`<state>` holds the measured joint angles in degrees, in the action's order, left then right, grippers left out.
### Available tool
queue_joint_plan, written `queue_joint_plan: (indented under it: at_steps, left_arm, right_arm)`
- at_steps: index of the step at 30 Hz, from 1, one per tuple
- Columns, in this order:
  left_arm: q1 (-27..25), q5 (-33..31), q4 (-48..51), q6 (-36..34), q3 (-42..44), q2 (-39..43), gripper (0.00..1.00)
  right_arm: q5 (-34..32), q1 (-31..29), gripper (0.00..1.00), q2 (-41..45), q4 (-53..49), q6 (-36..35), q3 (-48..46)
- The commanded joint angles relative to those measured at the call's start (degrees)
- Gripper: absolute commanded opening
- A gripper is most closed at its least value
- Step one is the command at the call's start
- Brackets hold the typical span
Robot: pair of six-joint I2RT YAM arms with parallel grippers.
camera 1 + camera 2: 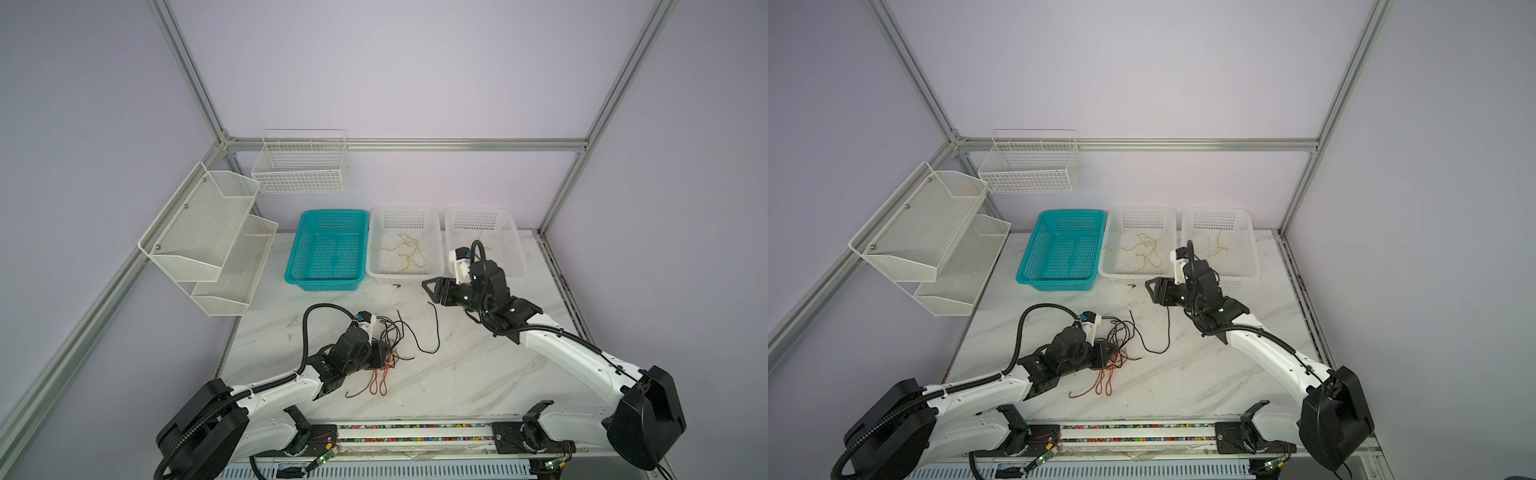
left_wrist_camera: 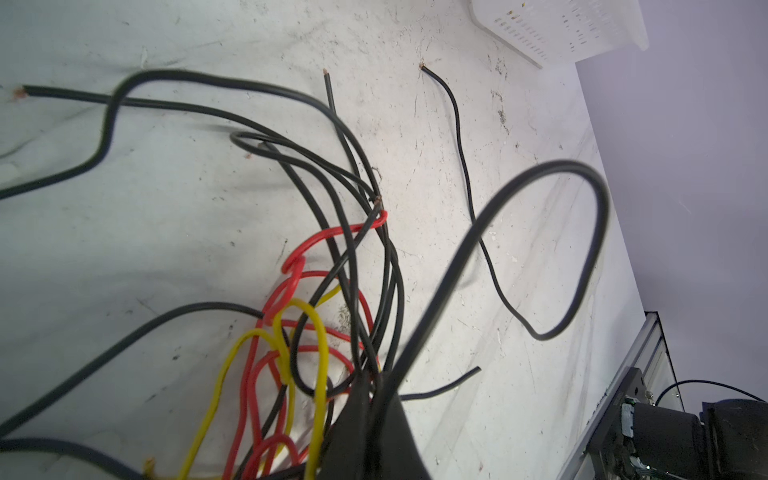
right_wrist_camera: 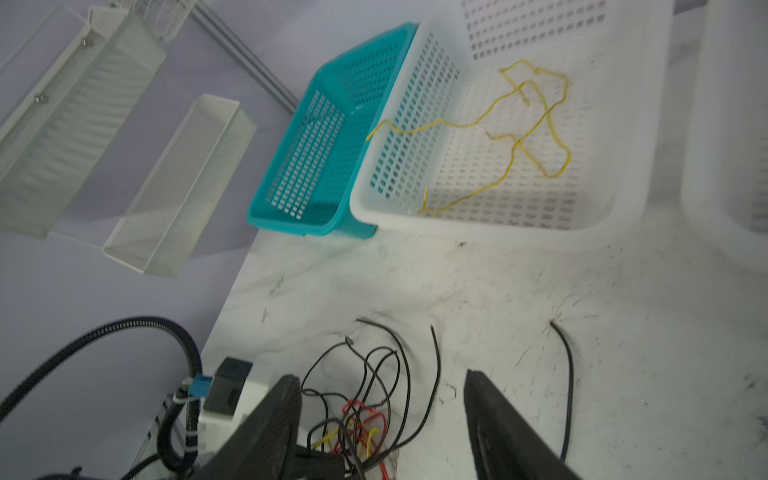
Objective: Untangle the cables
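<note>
Top view | middle white basket (image 1: 405,278): yellow cables (image 1: 409,253) | left claw (image 1: 385,351) clamps black cable (image 2: 540,174) | right claw (image 1: 429,291) spread

Entry: legible markings. None found. I can read no text, label, brand, number or sign in any view, neither on the teal basket (image 1: 332,213) nor on the white basket (image 1: 405,208) just beside it.

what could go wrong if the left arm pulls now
The left claw is shut on a black cable tangled among red cables and a yellow cable, so pulling may cinch them tighter or drag them all. The right claw is open and away from them, so nothing pins the rest.
</note>
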<state>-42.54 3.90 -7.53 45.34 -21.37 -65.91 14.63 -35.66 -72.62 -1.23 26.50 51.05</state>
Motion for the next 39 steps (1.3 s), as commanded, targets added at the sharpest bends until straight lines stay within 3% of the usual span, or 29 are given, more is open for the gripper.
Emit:
queue_joint_plan:
  at_steps: [1,7,13,17,19,24,26,32,39]
  left_arm:
    - [-0.3,0.5,0.1,-1.2,-2.3,1.3,0.08]
    - [-0.3,0.5,1.2,-1.9,-3.0,1.3,0.07]
    - [-0.3,0.5,1.6,-1.7,-2.9,2.0,0.04]
    - [-0.3,0.4,1.7,-1.7,-3.1,2.0,0.02]
    - [-0.3,0.4,1.5,-1.7,-3.1,1.7,0.01]
    - [-0.4,0.9,0.9,-1.1,-3.1,1.1,0.00]
    - [-0.5,0.8,0.5,-1.0,-3.0,1.2,0.00]
    - [-0.5,0.8,0.5,-1.1,-3.7,1.1,0.00]
    - [-0.6,1.1,-1.0,-1.0,-3.2,-0.6,0.00]
  right_arm:
    - [0.7,-2.9,0.67,0.6,1.0,-3.0,-3.8]
    - [-0.4,-5.9,0.67,-0.4,2.4,-3.8,-6.1]
    - [-5.8,-6.7,0.67,-0.9,0.5,-4.4,-4.5]
    - [-18.9,-5.3,0.69,-3.1,-3.4,-3.1,0.0]
    - [-22.3,-1.0,0.69,-5.6,-5.3,-1.7,3.9]
    - [-16.5,14.1,0.69,-14.3,-4.4,3.8,13.0]
    - [-19.1,16.3,0.69,-17.7,-4.9,5.7,16.7]
    - [-17.9,23.7,0.68,-31.6,-7.8,13.0,27.3]
    - [-20.9,25.6,0.67,-45.8,-12.5,13.2,39.1]
